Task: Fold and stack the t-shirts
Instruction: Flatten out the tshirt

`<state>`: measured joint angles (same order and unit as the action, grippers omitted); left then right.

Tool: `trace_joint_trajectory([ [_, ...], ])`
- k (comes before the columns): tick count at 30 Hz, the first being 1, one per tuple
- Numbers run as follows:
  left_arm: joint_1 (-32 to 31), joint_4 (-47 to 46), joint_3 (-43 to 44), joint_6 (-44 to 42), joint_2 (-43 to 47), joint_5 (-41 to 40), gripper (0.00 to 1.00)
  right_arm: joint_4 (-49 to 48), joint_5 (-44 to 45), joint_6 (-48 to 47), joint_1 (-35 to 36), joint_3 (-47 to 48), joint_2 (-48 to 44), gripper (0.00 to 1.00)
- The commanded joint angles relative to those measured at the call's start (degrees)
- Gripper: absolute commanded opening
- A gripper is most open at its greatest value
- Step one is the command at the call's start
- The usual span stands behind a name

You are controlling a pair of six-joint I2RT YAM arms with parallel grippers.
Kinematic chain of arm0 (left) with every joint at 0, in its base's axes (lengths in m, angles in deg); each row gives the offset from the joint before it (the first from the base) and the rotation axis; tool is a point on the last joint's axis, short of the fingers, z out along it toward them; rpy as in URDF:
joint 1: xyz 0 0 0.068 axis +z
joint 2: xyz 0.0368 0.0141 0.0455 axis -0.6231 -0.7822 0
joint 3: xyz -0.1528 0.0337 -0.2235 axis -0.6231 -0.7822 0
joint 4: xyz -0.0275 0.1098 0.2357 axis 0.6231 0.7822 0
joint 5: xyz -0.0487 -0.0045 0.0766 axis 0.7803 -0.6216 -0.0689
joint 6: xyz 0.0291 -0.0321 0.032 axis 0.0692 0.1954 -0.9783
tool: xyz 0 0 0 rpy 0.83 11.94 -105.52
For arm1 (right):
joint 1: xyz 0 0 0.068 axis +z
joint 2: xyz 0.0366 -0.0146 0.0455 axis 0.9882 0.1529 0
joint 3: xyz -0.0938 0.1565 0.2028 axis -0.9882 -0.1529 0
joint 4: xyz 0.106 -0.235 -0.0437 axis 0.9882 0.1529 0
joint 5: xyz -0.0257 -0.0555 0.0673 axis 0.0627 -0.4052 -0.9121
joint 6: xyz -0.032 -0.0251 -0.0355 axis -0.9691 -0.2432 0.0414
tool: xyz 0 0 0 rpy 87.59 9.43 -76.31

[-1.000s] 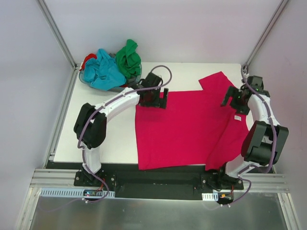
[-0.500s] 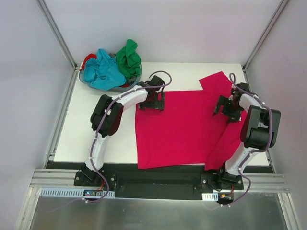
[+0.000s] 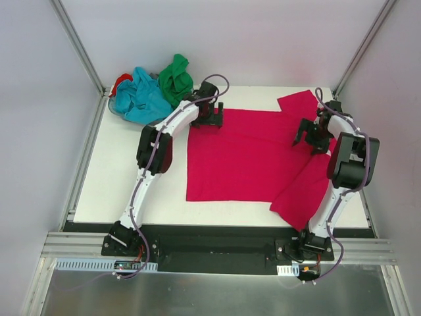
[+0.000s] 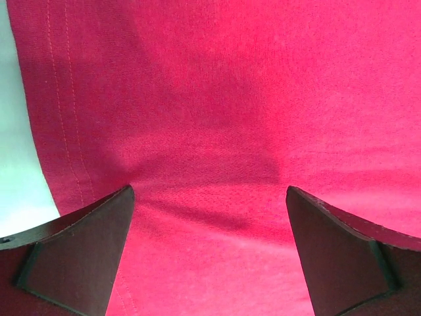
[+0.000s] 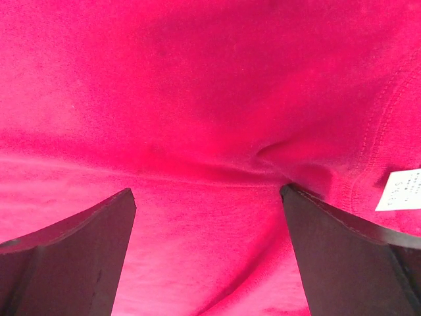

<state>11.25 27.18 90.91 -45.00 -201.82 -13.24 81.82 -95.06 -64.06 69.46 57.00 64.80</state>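
Observation:
A crimson-pink t-shirt [image 3: 243,158] lies spread flat on the white table, with one sleeve [image 3: 299,102] at the far right and a flap towards the near right. My left gripper [image 3: 212,121] is open over its far left corner; the left wrist view [image 4: 209,191] shows its jaws wide apart over the cloth near the hem. My right gripper [image 3: 310,137] is open over the shirt's right side; the right wrist view [image 5: 207,191] shows wrinkled cloth between the fingers and the white neck label [image 5: 399,189]. A turquoise-blue t-shirt [image 3: 139,99], a green one [image 3: 175,79] and a bit of a red one [image 3: 120,82] lie heaped at the far left.
The heap rests in a small grey basket [image 3: 154,122] at the table's far left corner. Metal frame posts [image 3: 79,46] rise at both far corners. Bare white table [image 3: 125,171] shows left of the crimson-pink shirt.
Both arms have reached farther from their bases. The crimson-pink shirt has slid towards the far edge and lies flatter; its near edge has pulled back from the table's front.

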Motion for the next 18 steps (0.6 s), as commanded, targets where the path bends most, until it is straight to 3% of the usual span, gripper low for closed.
trace_joint_trajectory([
  [1,0.9,1.8,7.6,-2.8,-4.0,1.8,0.99,0.5,-1.5,-2.4,-0.6,4.3,3.6,0.96],
  [6,1.7,1.2,12.4,-3.9,-4.4,4.6,0.99,1.6,-2.7,-2.6,-0.6,8.0,4.2,0.96],
  [11,1.4,-0.1,12.5,-4.9,1.8,7.7,0.99,4.8,-0.8,-1.5,-0.5,9.7,-2.3,0.96],
  [15,-1.3,-0.5,4.3,-6.1,11.2,8.4,0.99,5.0,3.6,2.9,-0.6,0.4,-13.9,0.96],
  [18,-4.1,-2.6,-8.7,-6.7,20.7,6.7,0.99,5.0,10.1,9.8,-0.7,-10.6,-24.4,0.96],
])
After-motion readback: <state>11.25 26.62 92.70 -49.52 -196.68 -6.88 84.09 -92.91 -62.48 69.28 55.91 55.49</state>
